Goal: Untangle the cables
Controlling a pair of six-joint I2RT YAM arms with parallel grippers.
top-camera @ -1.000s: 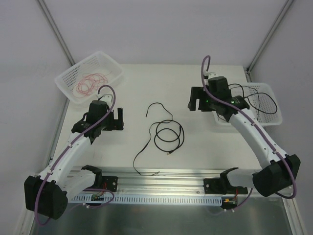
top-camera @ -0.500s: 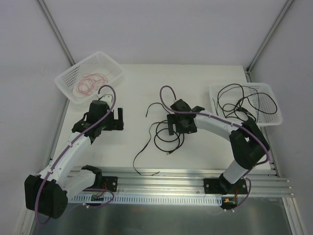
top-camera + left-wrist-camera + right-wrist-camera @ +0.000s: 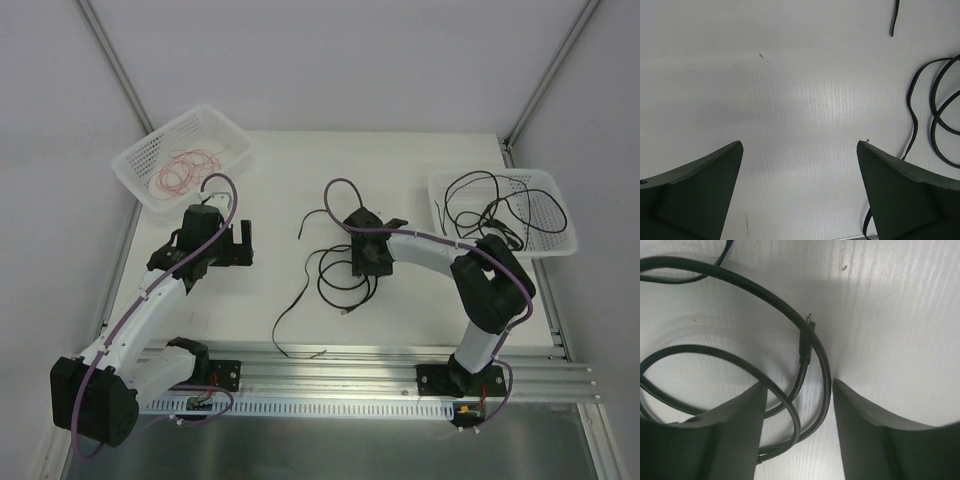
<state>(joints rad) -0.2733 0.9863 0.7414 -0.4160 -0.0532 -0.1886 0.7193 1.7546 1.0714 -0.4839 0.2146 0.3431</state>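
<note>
the black cable coil [image 3: 343,285] clutters the middle of the bench [image 3: 430,310], with loose tails running out toward 11 o'clock and 7 o'clock; the right tool [image 3: 365,265] sits low over the coil's 2 o'clock side, fingers parted, with strands crossing the gap between them; the left tool [image 3: 244,246], fingers wide apart, has bare bench beneath it, the nearest strand off at its 3 o'clock; open bench lies at 12 o'clock and 4 o'clock of the coil; the left basket [image 3: 128,168] blocks the 10 o'clock corner, the right basket [image 3: 545,247] the 2 o'clock edge
</note>
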